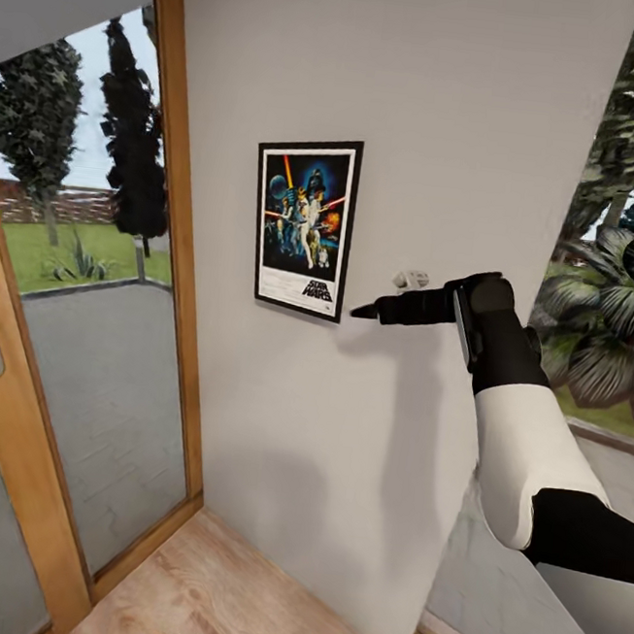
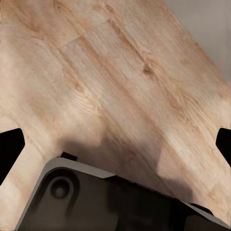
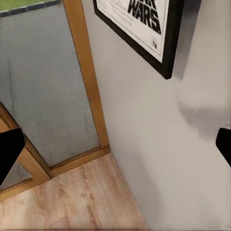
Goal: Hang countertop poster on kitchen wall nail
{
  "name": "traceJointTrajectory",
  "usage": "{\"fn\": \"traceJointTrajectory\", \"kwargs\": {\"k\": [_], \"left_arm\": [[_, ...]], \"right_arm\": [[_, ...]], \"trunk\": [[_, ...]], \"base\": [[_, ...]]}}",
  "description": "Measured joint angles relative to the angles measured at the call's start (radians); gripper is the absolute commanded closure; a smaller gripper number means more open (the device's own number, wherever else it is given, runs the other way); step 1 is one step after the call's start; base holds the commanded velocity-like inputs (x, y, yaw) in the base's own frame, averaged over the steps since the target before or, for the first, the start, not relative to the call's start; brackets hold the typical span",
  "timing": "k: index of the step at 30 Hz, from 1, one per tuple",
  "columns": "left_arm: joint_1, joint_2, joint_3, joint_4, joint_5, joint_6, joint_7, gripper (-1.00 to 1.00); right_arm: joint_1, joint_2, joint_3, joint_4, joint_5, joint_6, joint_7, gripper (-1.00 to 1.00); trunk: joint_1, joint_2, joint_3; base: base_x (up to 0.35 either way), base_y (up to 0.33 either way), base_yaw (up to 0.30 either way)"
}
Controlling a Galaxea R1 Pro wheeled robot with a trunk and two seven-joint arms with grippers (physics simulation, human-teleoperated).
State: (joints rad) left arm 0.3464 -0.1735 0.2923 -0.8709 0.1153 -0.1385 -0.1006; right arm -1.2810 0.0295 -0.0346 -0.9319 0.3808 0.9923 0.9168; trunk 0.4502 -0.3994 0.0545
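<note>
Beside the poster's lower right corner, right gripper (image 1: 364, 311) points at the pale grey wall (image 1: 454, 126), black fingertips apart in the right wrist view, released, grasping nothing. Framed upright Star Wars poster (image 1: 304, 226) hangs flat on that wall, just left of the fingertips, not touching. Left gripper (image 2: 115, 147) fingers spread wide over light wooden plank floor (image 2: 96, 72), empty. Wooden-framed glass door (image 1: 112, 315) stands left of the wall.
</note>
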Motion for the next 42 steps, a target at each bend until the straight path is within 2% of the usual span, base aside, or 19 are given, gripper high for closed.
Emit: {"fn": "traceJointTrajectory", "kwargs": {"k": [13,18,20,23,26,27,32,33,36,42], "left_arm": [[0.000,0.000,0.000,-0.006,0.000,0.000,0.000,-1.00],[0.000,0.000,0.000,-0.006,0.000,0.000,0.000,-1.00],[0.000,0.000,0.000,-0.006,0.000,0.000,0.000,-1.00],[0.000,0.000,0.000,-0.006,0.000,0.000,0.000,-1.00],[0.000,0.000,-0.001,-0.003,0.000,0.000,0.000,-1.00],[0.000,0.000,-0.001,-0.001,0.000,0.000,-0.001,-1.00],[0.000,0.000,-0.002,0.002,0.000,0.000,-0.002,-1.00],[0.000,0.000,-0.001,0.004,0.000,0.000,-0.002,-1.00],[0.000,0.000,-0.002,0.005,0.000,0.000,-0.002,-1.00],[0.000,0.000,-0.002,0.006,0.000,0.001,-0.003,-1.00]], "right_arm": [[0.008,0.000,0.003,0.004,0.002,-0.002,-0.001,-1.00],[0.037,0.001,0.003,0.002,0.002,-0.002,-0.002,-1.00],[0.068,0.001,0.003,-0.002,0.002,-0.004,-0.004,-1.00],[0.131,0.001,0.004,-0.043,0.002,-0.027,-0.010,-1.00],[0.232,0.001,0.004,-0.170,0.001,-0.061,-0.018,-1.00],[0.289,0.001,0.004,-0.250,0.001,-0.068,-0.020,-1.00],[0.425,0.002,0.005,-0.401,0.002,-0.078,-0.021,-1.00],[0.511,0.001,0.004,-0.457,0.005,-0.087,-0.023,-1.00],[0.600,0.001,0.001,-0.522,0.007,-0.091,-0.024,-1.00],[0.662,0.000,0.000,-0.597,0.008,-0.083,-0.023,-1.00]], "trunk": [[0.000,0.000,0.000],[0.000,0.000,0.000],[0.000,0.000,0.000],[0.000,0.000,0.000],[-0.001,0.000,0.000],[-0.001,0.000,0.000],[-0.001,0.000,0.000],[-0.001,-0.001,0.000],[-0.001,0.000,0.000],[0.000,0.000,0.000]], "base": [[-0.325,-0.087,0.000],[-0.310,0.017,0.000],[-0.209,0.152,0.000],[-0.089,0.071,0.000],[-0.036,0.029,0.000],[-0.019,0.015,0.000],[-0.008,0.006,0.000],[-0.002,0.001,0.000],[-0.043,0.001,0.000],[-0.158,0.067,0.000]]}}
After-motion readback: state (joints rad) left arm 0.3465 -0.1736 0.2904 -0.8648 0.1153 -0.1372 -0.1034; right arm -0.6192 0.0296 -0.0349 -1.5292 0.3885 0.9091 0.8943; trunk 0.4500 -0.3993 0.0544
